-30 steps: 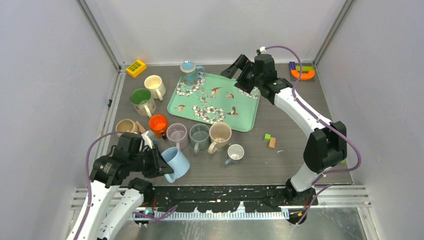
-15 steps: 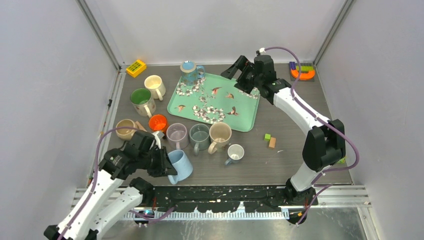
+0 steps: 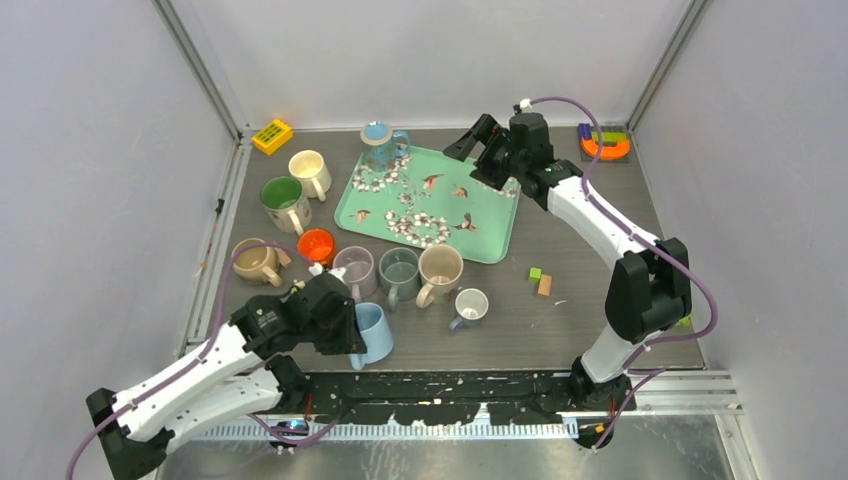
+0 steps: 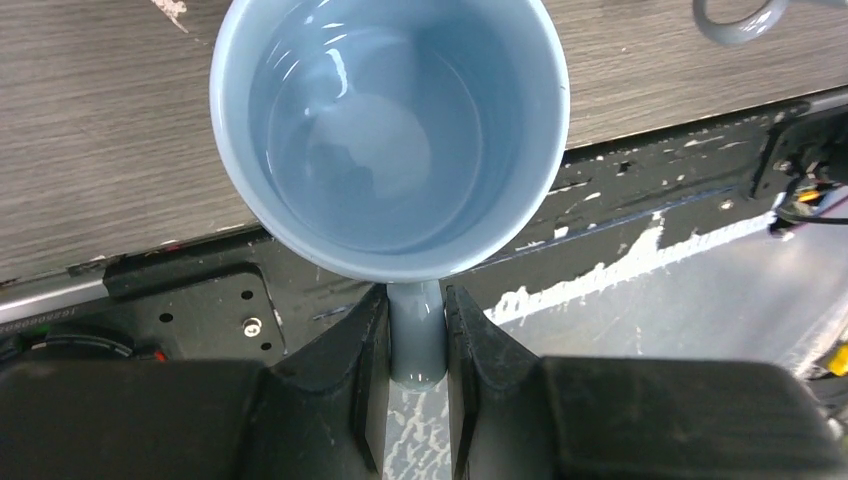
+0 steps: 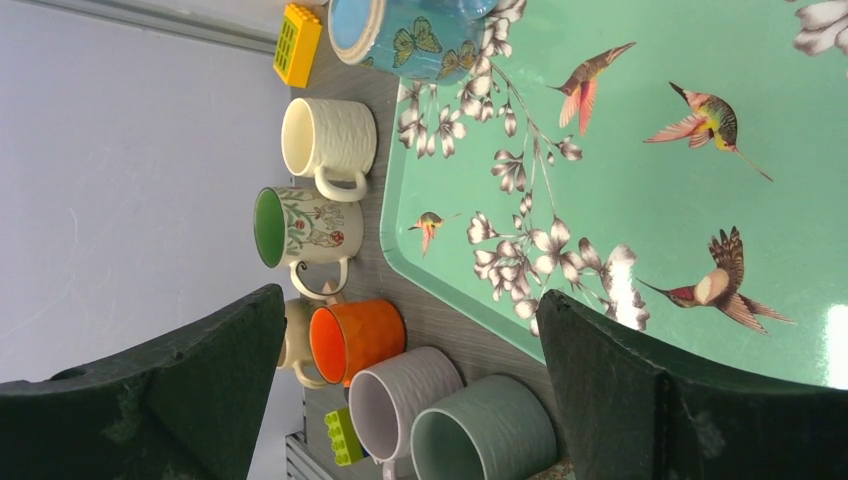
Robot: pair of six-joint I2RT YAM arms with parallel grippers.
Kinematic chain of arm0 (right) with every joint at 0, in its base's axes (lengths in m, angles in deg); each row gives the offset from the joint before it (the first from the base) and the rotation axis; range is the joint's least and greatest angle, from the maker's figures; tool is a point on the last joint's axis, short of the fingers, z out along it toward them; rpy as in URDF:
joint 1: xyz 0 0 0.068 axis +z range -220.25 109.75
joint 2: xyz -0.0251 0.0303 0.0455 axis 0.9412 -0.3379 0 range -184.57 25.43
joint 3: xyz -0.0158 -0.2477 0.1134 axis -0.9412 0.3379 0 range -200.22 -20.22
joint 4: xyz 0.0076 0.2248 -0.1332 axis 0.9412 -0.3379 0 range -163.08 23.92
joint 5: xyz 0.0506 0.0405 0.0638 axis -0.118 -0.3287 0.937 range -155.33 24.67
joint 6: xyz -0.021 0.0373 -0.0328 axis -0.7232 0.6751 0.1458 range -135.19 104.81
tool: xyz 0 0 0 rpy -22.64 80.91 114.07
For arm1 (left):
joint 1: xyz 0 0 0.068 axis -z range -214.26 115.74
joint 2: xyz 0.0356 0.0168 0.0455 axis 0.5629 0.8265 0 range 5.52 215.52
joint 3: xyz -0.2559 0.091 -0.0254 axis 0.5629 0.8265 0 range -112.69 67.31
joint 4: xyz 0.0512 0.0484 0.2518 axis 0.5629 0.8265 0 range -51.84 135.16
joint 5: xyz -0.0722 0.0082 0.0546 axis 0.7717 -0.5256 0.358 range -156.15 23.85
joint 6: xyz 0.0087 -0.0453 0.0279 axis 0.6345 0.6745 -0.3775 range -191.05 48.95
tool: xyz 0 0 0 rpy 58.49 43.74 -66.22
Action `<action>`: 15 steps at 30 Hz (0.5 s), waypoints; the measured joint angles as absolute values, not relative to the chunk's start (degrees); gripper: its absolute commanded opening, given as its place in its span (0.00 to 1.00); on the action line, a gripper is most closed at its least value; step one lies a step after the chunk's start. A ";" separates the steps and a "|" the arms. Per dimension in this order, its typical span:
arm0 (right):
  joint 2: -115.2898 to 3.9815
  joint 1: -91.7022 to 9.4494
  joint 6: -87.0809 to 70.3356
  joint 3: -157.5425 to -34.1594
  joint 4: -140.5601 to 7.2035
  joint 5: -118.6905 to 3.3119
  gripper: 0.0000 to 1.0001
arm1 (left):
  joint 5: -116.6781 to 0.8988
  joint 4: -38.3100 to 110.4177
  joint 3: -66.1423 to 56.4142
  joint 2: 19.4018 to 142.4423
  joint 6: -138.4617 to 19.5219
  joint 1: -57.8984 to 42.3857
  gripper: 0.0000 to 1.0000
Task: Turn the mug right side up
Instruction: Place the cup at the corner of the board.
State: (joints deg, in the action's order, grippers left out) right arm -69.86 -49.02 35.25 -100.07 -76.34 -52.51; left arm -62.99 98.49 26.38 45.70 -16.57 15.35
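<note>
**Left wrist view: blue mug gripped by the handle, mouth open to the camera**

We see the light blue mug point(image 4: 390, 130) from straight above its rim. The glazed inside is bare and nothing covers it. The left gripper point(image 4: 416, 320) has its two fingers clamped on the mug's handle point(image 4: 416, 345), one on each side.

From the top external camera, the mug sits at the near edge of the table, in front of the row of other mugs, with its opening facing roughly upward. We judge the turn itself to be mostly done. What looks left is to set the base flat on the wood, let go of the handle and draw the arm back. We cannot tell whether the base touches the table or hangs just above it. In the wrist view the mug overlaps the table edge and the black rail, so it may need moving inward first.

The right gripper point(image 3: 478, 152) hovers over the far corner of the green tray point(image 3: 490, 215) with its fingers wide apart, holding nothing.

We can read no brand, label or writing anywhere. The only markings are pictures: hummingbirds and blossoms on the tray, butterflies on the teal mug point(image 5: 405, 35) at its corner, and a floral print on the green-lined mug point(image 5: 305, 228).
</note>
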 measured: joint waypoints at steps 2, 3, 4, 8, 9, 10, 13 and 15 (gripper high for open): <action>-69.86 -49.02 35.23 -99.66 -76.32 -52.51 1.00 | -65.35 97.64 26.99 46.31 -15.43 18.19 0.00; -69.86 -49.02 35.23 -99.44 -76.32 -52.49 1.00 | -66.69 97.44 27.14 46.73 -14.84 19.72 0.00; -69.86 -49.02 35.23 -99.24 -76.28 -52.49 1.00 | -68.30 97.27 27.25 47.32 -14.23 21.53 0.00; -69.86 -49.02 35.14 -97.84 -75.51 -52.27 1.00 | -73.79 96.57 27.30 50.12 -11.74 29.21 0.00; -69.86 -49.02 35.07 -97.45 -75.36 -52.23 1.00 | -75.39 96.37 27.30 51.05 -11.06 31.46 0.00; -69.86 -49.02 35.05 -97.12 -75.30 -52.16 1.00 | -76.70 96.15 27.30 51.89 -10.34 33.42 0.00; -69.86 -49.02 34.90 -96.60 -75.12 -52.10 1.00 | -80.96 95.15 27.30 54.79 -7.87 38.69 0.00; -69.86 -49.02 34.85 -96.27 -74.86 -52.01 1.00 | -82.95 94.56 27.56 55.84 -6.21 40.83 0.00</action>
State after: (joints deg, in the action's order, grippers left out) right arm -69.86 -49.02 34.85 -96.27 -74.86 -52.01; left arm -82.95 94.56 27.56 55.84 -6.21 40.83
